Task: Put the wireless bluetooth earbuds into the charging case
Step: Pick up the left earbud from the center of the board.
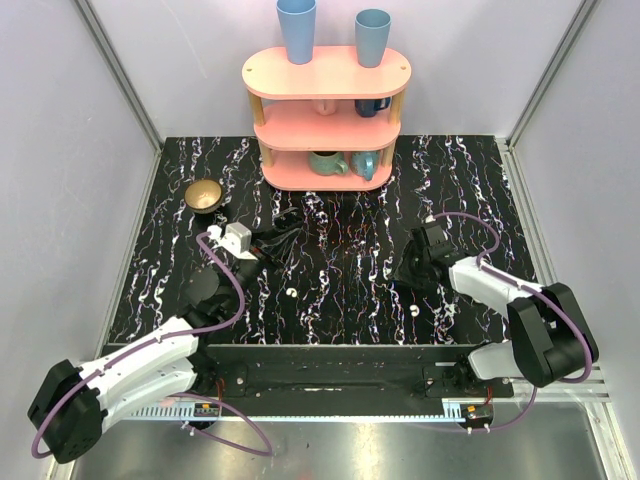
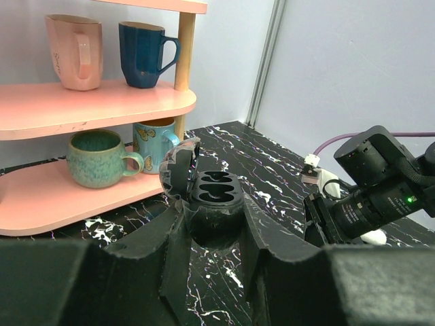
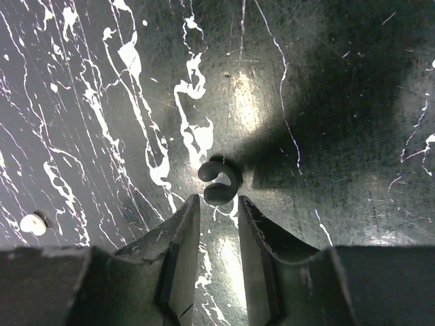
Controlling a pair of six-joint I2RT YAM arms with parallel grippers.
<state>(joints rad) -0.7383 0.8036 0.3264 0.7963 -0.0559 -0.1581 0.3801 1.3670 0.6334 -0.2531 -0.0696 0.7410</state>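
Observation:
The charging case [image 2: 216, 190] shows as black, not white; its lid stands open and two empty slots face up. My left gripper [image 2: 213, 227] is shut on its lower body, left of centre in the top view [image 1: 280, 236]. Two tiny white earbuds lie on the marble table, one [image 1: 290, 293] near the middle and one [image 1: 414, 310] to the right. My right gripper [image 3: 219, 201] points down at the table, its jaws a narrow gap apart with nothing between them. A small dark C-shaped piece [image 3: 219, 182] lies just past its tips. One white earbud [image 3: 32, 224] lies far to their left.
A pink three-tier shelf [image 1: 326, 100] stands at the back with mugs [image 2: 98, 157] on its tiers and two blue cups [image 1: 297, 28] on top. A brown bowl [image 1: 204, 194] sits at the back left. Grey walls enclose the table on three sides.

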